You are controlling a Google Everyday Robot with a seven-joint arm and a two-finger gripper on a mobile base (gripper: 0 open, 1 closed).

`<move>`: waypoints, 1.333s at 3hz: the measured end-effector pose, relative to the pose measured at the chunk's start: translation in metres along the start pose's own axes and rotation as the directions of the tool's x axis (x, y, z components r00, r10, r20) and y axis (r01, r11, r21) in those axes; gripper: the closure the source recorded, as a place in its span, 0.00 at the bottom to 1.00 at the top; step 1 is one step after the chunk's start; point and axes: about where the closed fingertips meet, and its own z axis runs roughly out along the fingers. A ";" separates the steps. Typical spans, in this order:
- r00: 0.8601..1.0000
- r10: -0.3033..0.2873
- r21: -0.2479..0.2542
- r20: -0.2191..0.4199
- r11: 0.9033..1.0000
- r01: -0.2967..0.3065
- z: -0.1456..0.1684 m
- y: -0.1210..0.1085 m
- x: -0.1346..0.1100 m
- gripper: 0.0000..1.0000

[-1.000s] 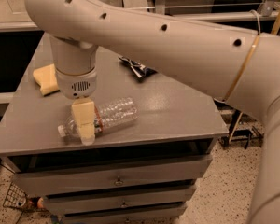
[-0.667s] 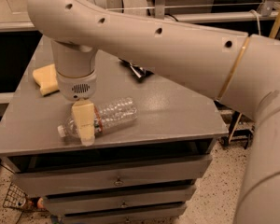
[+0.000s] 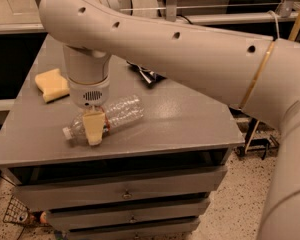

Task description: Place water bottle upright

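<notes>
The water bottle [image 3: 121, 112] is clear and ribbed and lies on its side on the grey cabinet top [image 3: 190, 119]. Its white cap [image 3: 66, 133] points left, toward the front edge. My gripper [image 3: 94, 129] comes straight down from the wrist [image 3: 90, 91] and is closing across the bottle's middle, at the label band. One cream finger [image 3: 94, 126] shows in front of the bottle; the other is hidden behind it. The label is mostly covered by the finger.
A yellow sponge [image 3: 51, 84] lies at the left of the cabinet top. A small dark object [image 3: 147, 76] lies at the back, partly under my arm. Drawers [image 3: 125, 195] are below the front edge. A wire basket [image 3: 14, 211] stands on the floor at lower left.
The bottle and my gripper have shifted slightly up and back in the view together. The sponge has not moved.
</notes>
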 end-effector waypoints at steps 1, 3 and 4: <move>1.000 0.001 0.036 0.025 0.999 -0.001 -0.012 0.000 0.001 0.72; 0.978 -0.050 0.205 0.203 0.979 0.008 -0.071 0.001 -0.001 1.00; 0.935 -0.059 0.275 0.350 0.961 -0.043 -0.094 -0.007 0.004 1.00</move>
